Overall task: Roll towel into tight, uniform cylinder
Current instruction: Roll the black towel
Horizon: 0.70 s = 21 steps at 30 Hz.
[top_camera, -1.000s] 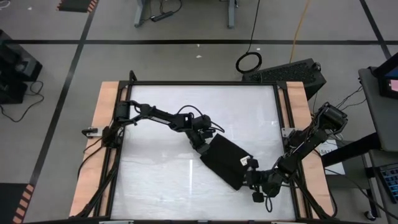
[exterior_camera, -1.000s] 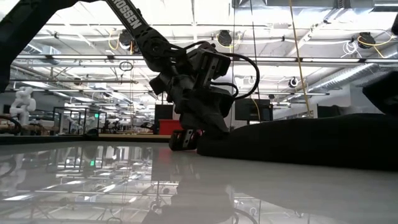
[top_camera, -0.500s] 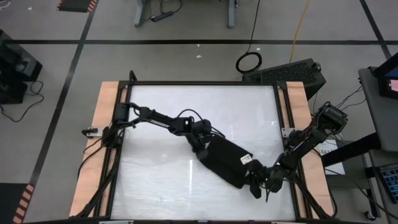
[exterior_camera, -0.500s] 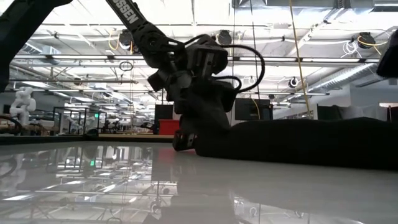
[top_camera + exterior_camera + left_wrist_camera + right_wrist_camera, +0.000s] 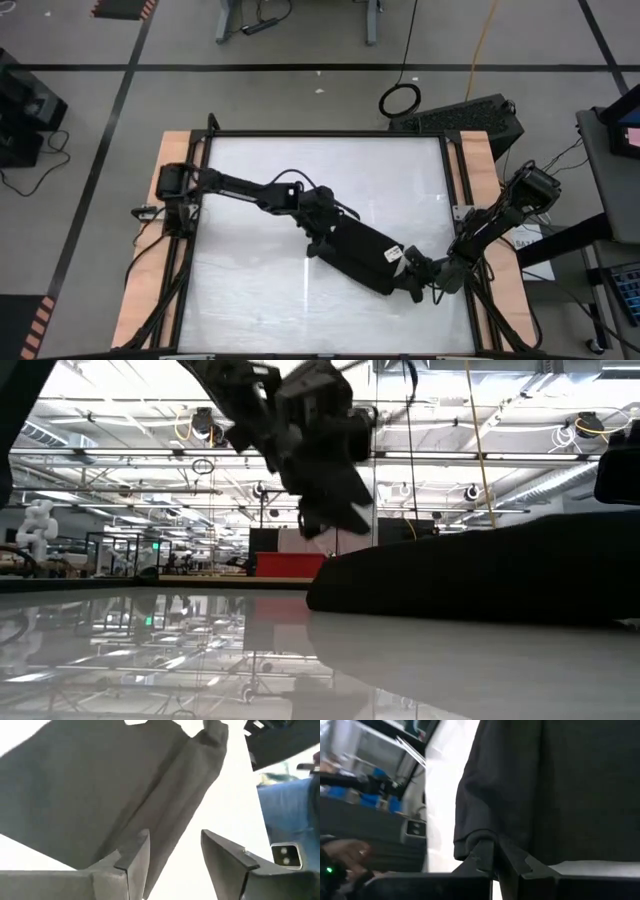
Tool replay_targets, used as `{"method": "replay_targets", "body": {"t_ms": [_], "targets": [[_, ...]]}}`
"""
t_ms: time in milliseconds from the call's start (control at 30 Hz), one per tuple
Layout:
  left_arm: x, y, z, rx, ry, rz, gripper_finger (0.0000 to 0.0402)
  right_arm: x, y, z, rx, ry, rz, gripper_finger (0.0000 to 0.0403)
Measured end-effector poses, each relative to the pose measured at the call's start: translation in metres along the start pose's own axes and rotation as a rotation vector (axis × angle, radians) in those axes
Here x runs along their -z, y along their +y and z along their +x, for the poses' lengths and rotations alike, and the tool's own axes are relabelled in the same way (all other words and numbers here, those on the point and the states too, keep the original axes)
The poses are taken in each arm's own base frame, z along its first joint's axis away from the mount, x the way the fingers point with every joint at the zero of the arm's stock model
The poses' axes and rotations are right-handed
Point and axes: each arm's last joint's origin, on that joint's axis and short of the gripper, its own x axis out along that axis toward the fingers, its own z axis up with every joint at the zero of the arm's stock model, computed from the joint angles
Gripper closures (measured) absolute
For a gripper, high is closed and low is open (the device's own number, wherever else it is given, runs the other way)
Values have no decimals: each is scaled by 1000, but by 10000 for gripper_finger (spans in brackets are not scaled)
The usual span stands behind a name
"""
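Observation:
The black towel [image 5: 360, 255] lies on the white tabletop as a long narrow band, slanting from the middle toward the near right. Its white tag [image 5: 392, 254] is near its right end. The towel also shows in the low view [image 5: 480, 575]. My left gripper [image 5: 318, 238] is open and raised above the towel's left end [image 5: 330, 520]. In its wrist view [image 5: 175, 855] a folded edge of the towel [image 5: 195, 785] runs below the fingers. My right gripper [image 5: 408, 278] is shut on the towel's right end. My right gripper pinches a folded edge at the towel's right end [image 5: 472, 837] between its two fingers [image 5: 485, 860]. The fingers come in low from the table's near right side. The towel lies on the table, and I cannot tell how many layers are held.
The white tabletop [image 5: 260, 300] has wooden rails on its left [image 5: 150, 250] and right [image 5: 475, 160] sides. Bare table lies left of and beyond the towel. A person's hand [image 5: 345, 851] shows beyond the table in the right wrist view.
The towel has gone from a wide slanted sheet to a narrower band as its layers turned over. My left gripper has risen from the table at the towel's left end. My right gripper has moved a little toward the far edge with the towel's right end.

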Motion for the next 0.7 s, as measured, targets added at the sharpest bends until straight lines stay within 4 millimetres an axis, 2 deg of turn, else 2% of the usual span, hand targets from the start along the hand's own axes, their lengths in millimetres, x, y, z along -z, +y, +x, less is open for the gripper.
{"method": "replay_targets", "body": {"t_ms": [133, 233, 333, 467, 567, 700], "targets": [[-1, -24, -4, 11, -12, 193, 219, -2, -5, -3, -14, -7, 59, 403], [6, -44, 7, -7, 2, 353, 219, -3, -8, -3, -5, -9, 106, 403], [13, -58, 18, -113, 6, 485, 219, -5, -9, -3, -1, -7, 135, 403], [21, -65, 30, -260, 21, 590, 219, -7, -10, -1, 6, -10, 176, 403], [24, -69, 35, -269, 28, 672, 219, -9, -10, 0, 9, -7, 201, 403], [29, -63, 46, -313, 57, 704, 219, -11, -10, 1, 10, 5, 221, 403]]}}
